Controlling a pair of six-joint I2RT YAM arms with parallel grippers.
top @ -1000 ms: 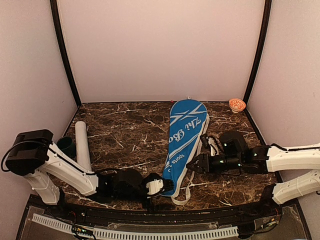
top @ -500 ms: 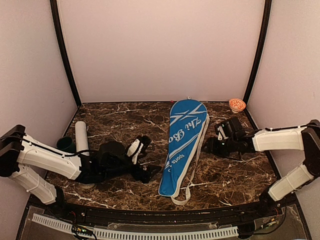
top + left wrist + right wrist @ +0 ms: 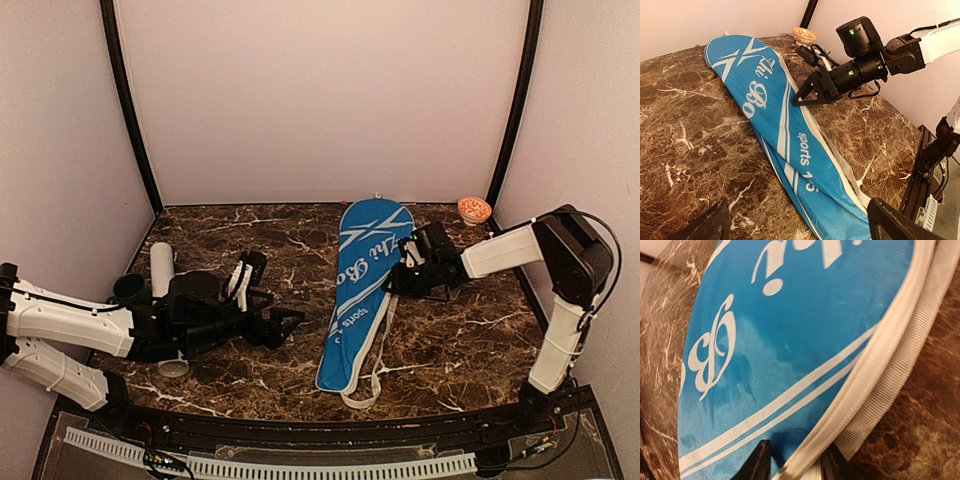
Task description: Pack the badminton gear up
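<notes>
At edge of blue cover (image 3: 365, 290), right gripper (image 3: 796, 462) sits over white trim (image 3: 875, 370); can't tell if pinching. Squeeze trim only, gently. Left gripper (image 3: 270, 298) wide open.

1. One blue, racket-shaped fabric cover with white lettering (image 3: 368, 280), lying at the centre of the overhead frame.
2. One white woven strap (image 3: 375, 372) along that cover's lower right edge.
3. One long white tube (image 3: 161, 268), at the left of the frame.
4. One small dark cup (image 3: 130, 289), just left of the tube.
5. One small orange-patterned bowl (image 3: 474, 209), at the upper right.
6. Two white-and-black robot arms, one at lower left (image 3: 70, 318) and one at right (image 3: 505, 250).
7. One brown marble tabletop (image 3: 250, 245).
</notes>
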